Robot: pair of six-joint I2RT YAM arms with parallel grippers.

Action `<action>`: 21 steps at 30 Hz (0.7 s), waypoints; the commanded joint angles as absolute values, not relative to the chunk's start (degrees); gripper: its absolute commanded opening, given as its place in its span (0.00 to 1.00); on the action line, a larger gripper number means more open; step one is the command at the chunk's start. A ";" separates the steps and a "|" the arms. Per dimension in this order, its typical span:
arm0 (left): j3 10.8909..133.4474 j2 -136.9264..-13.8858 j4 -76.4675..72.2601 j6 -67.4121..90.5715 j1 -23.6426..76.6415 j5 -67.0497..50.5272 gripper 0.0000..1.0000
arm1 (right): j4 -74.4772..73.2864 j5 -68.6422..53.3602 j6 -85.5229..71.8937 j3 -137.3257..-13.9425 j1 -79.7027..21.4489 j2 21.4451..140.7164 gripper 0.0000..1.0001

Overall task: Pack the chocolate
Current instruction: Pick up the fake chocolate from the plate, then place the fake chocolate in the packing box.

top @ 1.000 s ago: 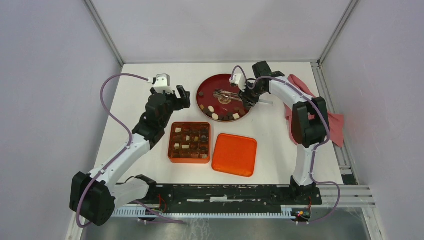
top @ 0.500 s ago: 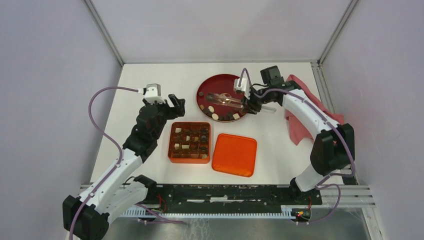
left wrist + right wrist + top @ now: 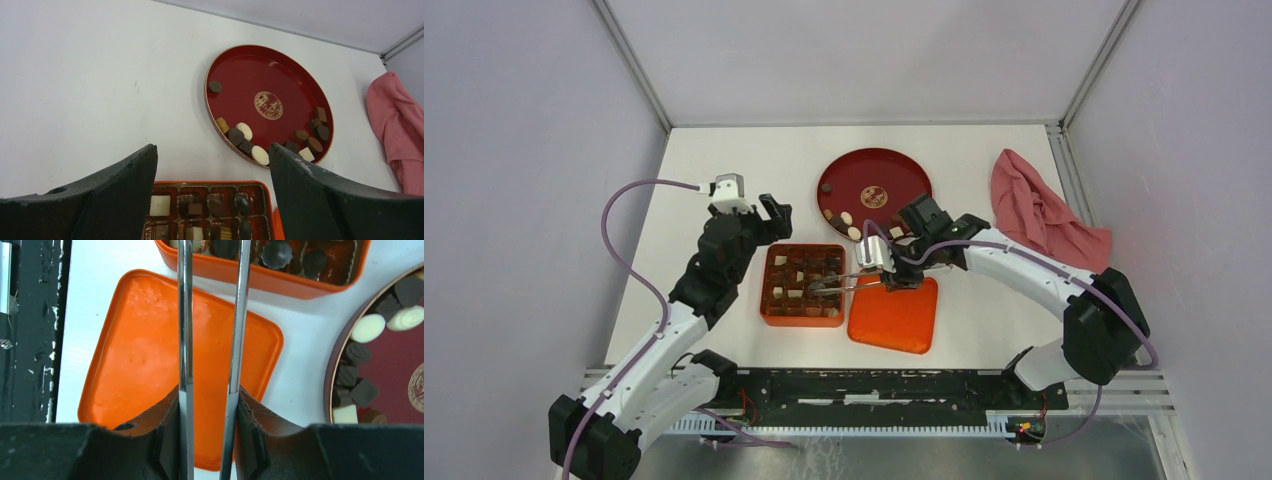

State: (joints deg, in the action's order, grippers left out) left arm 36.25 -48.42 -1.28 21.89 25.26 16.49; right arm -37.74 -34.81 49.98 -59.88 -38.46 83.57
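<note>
My left gripper [image 3: 211,150] hangs wide open, empty. The chocolate [image 3: 260,155], small dark-brown and cream bites, lies in the orange box [image 3: 802,320] mid-bench and on the red plate [image 3: 894,175] behind it. My right gripper [image 3: 206,395] pinches metal tongs [image 3: 185,315]; whether their tips carry anything I cannot make out.

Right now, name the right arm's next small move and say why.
Probably lower the tongs toward a free cell of the box, then ease the right gripper's hold: the tips hang over the box, seemingly pinching a dark chocolate.
</note>
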 commanded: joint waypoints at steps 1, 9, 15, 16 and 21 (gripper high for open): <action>35.96 -47.52 -1.36 24.28 25.60 17.89 0.87 | -33.34 -29.97 51.04 -59.89 -42.38 84.89 0.02; 36.21 -48.11 -1.45 24.26 25.60 17.78 0.87 | -33.75 -27.73 50.80 -60.43 -45.29 87.92 0.08; 36.33 -48.31 -1.31 24.17 25.58 17.66 0.87 | -33.76 -27.26 50.54 -60.49 -45.80 89.05 0.19; 36.25 -48.26 -1.32 24.17 25.58 17.67 0.87 | -33.56 -27.21 50.47 -60.47 -45.84 89.04 0.20; 36.28 -48.24 -1.34 24.17 25.60 17.67 0.87 | -33.66 -27.21 50.36 -60.33 -45.97 89.48 0.28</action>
